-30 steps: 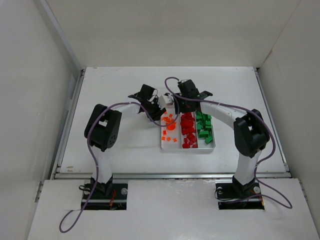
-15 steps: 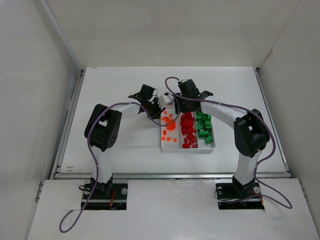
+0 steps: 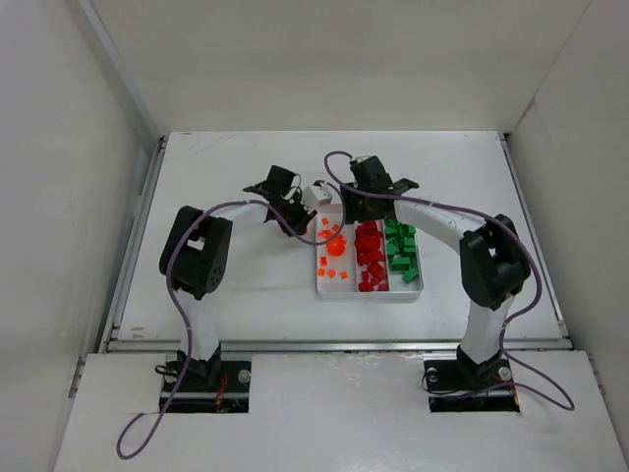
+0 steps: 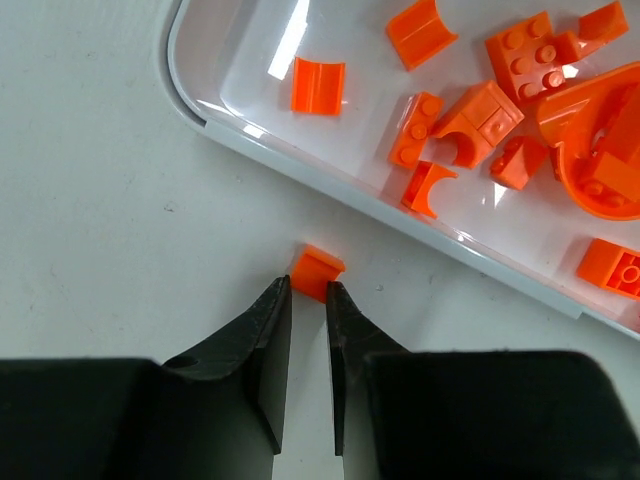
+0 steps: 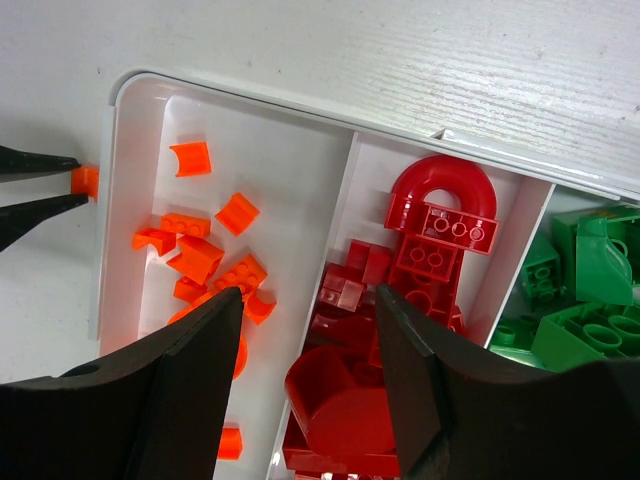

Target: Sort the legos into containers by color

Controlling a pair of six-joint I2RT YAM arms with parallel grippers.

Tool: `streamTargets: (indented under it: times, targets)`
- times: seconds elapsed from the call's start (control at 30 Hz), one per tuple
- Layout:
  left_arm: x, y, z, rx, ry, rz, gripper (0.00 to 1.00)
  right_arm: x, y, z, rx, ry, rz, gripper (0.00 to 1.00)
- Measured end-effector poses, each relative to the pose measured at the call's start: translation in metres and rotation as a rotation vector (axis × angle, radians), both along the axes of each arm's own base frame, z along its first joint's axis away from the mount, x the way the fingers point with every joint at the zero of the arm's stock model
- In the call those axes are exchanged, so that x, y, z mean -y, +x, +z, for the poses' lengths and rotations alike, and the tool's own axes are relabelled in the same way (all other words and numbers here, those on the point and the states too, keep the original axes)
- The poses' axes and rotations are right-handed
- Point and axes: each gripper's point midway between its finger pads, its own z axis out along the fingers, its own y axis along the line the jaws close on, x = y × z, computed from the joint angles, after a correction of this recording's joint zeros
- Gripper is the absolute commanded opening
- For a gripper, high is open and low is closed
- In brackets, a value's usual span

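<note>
Left wrist view first: the left gripper [image 4: 305,292] is squeezed down to a sliver. An orange brick [image 4: 317,272] sits right at the tips, nipped by its near edge only, as far as I can tell. The brick is low against the table [image 4: 120,230], just outside the rim of the tray [image 4: 250,142], and the orange bin [image 4: 230,60] lies off at 1 o'clock from it.

Over to the right wrist view: the same brick shows at 9 o'clock, right against the tray's outer wall. The right gripper [image 5: 308,300] is spread wide with nothing in it. It hangs over the divider between the orange bin and the red bin [image 5: 370,200].

Now the worries. That hold looks shallow (tips only, barely any pad on it), so I'd expect the brick could twist or squirt out on the lift. If it pops free it may skitter across the table. It could also hop the divider and land among the reds, which would undo the sort.

The rim is the next trap. With the brick this close, a low carry toward 1 o'clock could clip the wall and knock it loose.

Both arms are also crowding the same end of the tray. A swing inward by the left one could bump the right fingers waiting there.
</note>
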Motion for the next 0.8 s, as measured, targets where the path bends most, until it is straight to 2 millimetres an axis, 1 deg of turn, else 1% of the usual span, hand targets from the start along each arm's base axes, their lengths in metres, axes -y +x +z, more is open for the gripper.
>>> streamTargets:
  times: [0.1, 0.2, 0.4, 0.47, 0.53, 0.7, 0.73, 0.8]
  targets:
    - [-0.001, -0.001, 0.001, -0.008, 0.004, 0.013, 0.0, 0.001, 0.001, 0.002, 0.003, 0.004, -0.003, 0.61]
    - [-0.002, -0.002, 0.008, -0.006, -0.001, 0.023, 0.0, 0.005, 0.0, 0.008, 0.008, 0.02, -0.007, 0.61]
    - [0.004, -0.002, 0.044, 0.042, -0.058, 0.034, 0.0, 0.025, 0.006, 0.031, 0.045, 0.063, -0.052, 0.61]
    - [0.009, -0.002, 0.056, 0.059, -0.076, 0.032, 0.0, 0.029, 0.009, 0.038, 0.063, 0.077, -0.066, 0.61]
    - [0.018, -0.004, 0.063, 0.067, -0.089, 0.017, 0.0, 0.032, 0.01, 0.044, 0.079, 0.092, -0.075, 0.61]
    - [0.045, -0.019, 0.068, 0.053, -0.11, -0.03, 0.14, 0.041, 0.008, 0.044, 0.079, 0.107, -0.105, 0.61]
    - [0.05, -0.022, 0.069, 0.05, -0.114, -0.039, 0.19, 0.043, 0.009, 0.044, 0.081, 0.108, -0.11, 0.61]
    - [0.059, -0.025, 0.071, 0.046, -0.122, -0.054, 0.21, 0.047, 0.011, 0.044, 0.084, 0.11, -0.12, 0.61]
